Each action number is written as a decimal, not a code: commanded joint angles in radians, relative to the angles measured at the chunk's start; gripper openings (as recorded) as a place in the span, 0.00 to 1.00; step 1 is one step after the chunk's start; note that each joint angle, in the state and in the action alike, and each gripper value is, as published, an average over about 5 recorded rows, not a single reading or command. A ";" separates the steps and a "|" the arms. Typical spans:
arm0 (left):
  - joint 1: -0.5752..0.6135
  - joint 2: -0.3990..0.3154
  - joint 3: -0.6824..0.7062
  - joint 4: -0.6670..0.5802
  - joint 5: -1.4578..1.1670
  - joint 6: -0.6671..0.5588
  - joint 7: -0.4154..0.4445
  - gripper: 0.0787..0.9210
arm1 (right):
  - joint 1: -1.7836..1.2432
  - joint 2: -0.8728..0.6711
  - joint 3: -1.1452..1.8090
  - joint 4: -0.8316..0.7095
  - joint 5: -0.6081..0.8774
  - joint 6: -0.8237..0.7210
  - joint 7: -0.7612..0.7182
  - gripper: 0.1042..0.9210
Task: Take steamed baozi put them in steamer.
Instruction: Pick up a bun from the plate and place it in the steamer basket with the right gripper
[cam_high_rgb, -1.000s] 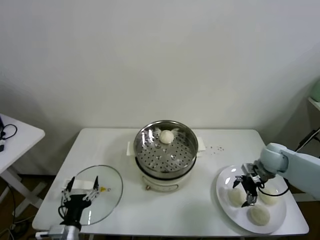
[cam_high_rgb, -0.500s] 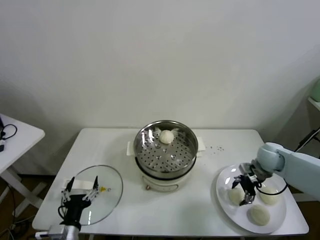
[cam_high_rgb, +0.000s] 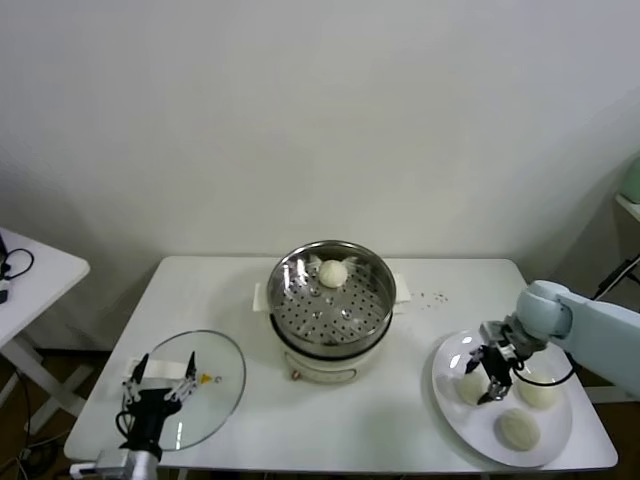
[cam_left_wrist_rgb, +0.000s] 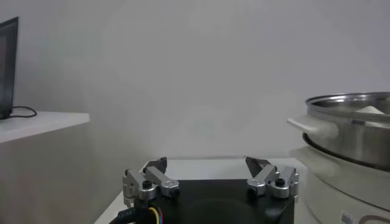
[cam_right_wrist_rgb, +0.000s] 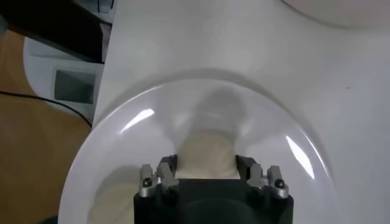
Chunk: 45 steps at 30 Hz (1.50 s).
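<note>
Right hand (cam_high_rgb: 487, 378): hovering low over the white plate (cam_high_rgb: 450, 400), fingers pinching the sides of one steamed baozi (cam_right_wrist_rgb: 206, 157); grip plain only in the right wrist view, where both fingers (cam_right_wrist_rgb: 166, 172) are pressing against the bun's flanks.
Head view of that grip: showing the pinched bun (cam_high_rgb: 471, 388) only as a pale patch half covered by the hand.
Other buns on the plate: two lying just beyond the right hand, one (cam_high_rgb: 540, 392) toward its outer side, one (cam_high_rgb: 519, 429) nearer the robot; neither touching the fingers; only one of them showing in the right wrist view, partly, at the lower left.
Bun in the steamer (cam_high_rgb: 333, 272): sitting on the perforated floor by the far wall, well apart from the right hand; in the left wrist view only its top (cam_left_wrist_rgb: 369, 109) peeking over the rim.
Steamer (cam_high_rgb: 290, 290): standing mid-table on its white base, well away from the right hand toward the left arm's side; cut off at the frame edge in the left wrist view (cam_left_wrist_rgb: 347, 125).
Left hand (cam_high_rgb: 160, 385): parked, fingers spread wide, hanging over the glass lid (cam_high_rgb: 215, 375); spread clearest in the left wrist view (cam_left_wrist_rgb: 211, 176).
Glass lid: lying flat on the table (cam_high_rgb: 230, 290), directly under the left hand; not seen in the left wrist view.
Hidden: underside of the pinched bun, so cannot tell whether resting on the plate or lifting clear.
</note>
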 joint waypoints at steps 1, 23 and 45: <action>0.000 0.001 0.002 -0.004 -0.001 0.001 0.001 0.88 | 0.155 0.003 -0.034 0.001 0.143 -0.022 -0.011 0.65; -0.006 -0.008 0.024 -0.028 0.024 0.008 0.011 0.88 | 0.840 0.354 -0.477 -0.077 0.692 -0.070 -0.042 0.64; -0.005 -0.011 0.025 -0.044 0.059 0.019 0.014 0.88 | 0.468 0.775 -0.283 -0.357 0.594 -0.119 0.016 0.64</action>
